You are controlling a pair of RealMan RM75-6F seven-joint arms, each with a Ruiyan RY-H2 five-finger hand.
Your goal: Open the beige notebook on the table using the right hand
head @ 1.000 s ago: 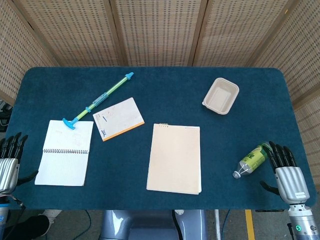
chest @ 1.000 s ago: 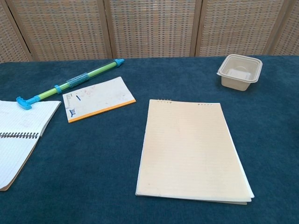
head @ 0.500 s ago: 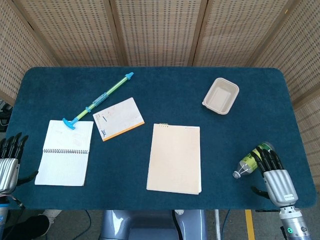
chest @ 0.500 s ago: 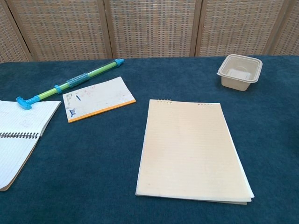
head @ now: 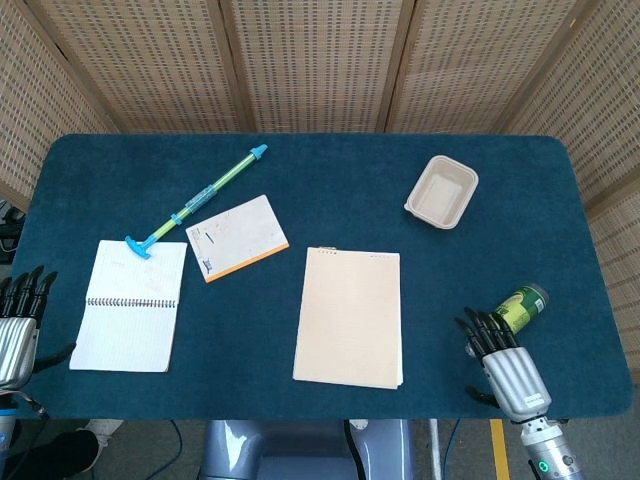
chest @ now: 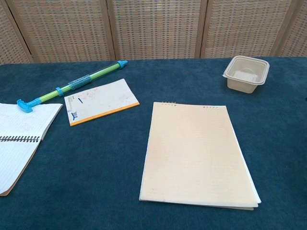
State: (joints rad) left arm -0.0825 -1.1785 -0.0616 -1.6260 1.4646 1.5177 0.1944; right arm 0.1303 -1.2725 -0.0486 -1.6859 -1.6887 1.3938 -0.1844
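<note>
Approach step: the right hand (head: pixel 503 365), fingers spread and empty, is positioned at the table's front edge beside the closed beige notebook (head: pixel 349 318), whose cover edge is to be reached next.

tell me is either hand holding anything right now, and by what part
Nothing is held. The right hand hovers open beside the beige notebook; the left hand is empty too.

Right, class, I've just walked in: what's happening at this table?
Nothing is being handled yet. The beige notebook lies closed and flat on the blue table. The right hand hovers near the front edge, to the right of the notebook, fingers apart, holding nothing, partly in front of a green bottle. The left hand waits at the far left edge, also holding nothing.
</note>
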